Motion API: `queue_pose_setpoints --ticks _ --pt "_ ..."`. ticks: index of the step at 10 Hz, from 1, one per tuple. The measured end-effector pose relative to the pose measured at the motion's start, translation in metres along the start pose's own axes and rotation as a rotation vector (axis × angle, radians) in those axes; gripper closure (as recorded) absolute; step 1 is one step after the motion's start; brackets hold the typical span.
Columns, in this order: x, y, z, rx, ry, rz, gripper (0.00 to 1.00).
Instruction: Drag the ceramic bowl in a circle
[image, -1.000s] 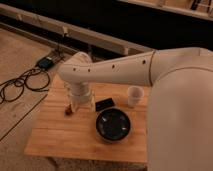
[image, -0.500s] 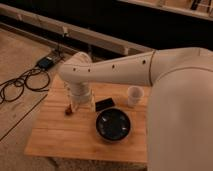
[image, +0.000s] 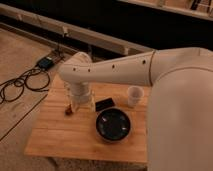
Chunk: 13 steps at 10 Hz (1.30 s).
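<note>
Two vessels share the desk. Left of the ceramic bowl and behind it, the pincer hangs released, apart from it — the bowl's inside shows only glaze. Behind-right of the bowl, a white cup, contents unclear.

One camera looked steeply down over the arm (quite near) onto the wooden table, gripper left of centre.

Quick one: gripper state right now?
Gripper: open, holding nothing, well above the wooden table, apart from the glossy dark round ceramic bowl.
</note>
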Motion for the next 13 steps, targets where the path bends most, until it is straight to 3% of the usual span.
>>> queue_pose_setpoints --ticks 7,10,13 --pt "0.000 0.000 0.001 0.000 0.002 -0.001 0.35" --pt "-0.009 -0.008 0.031 0.006 0.018 -0.009 0.35" --pt "-0.015 -0.034 0.063 0.017 0.018 0.010 0.35"
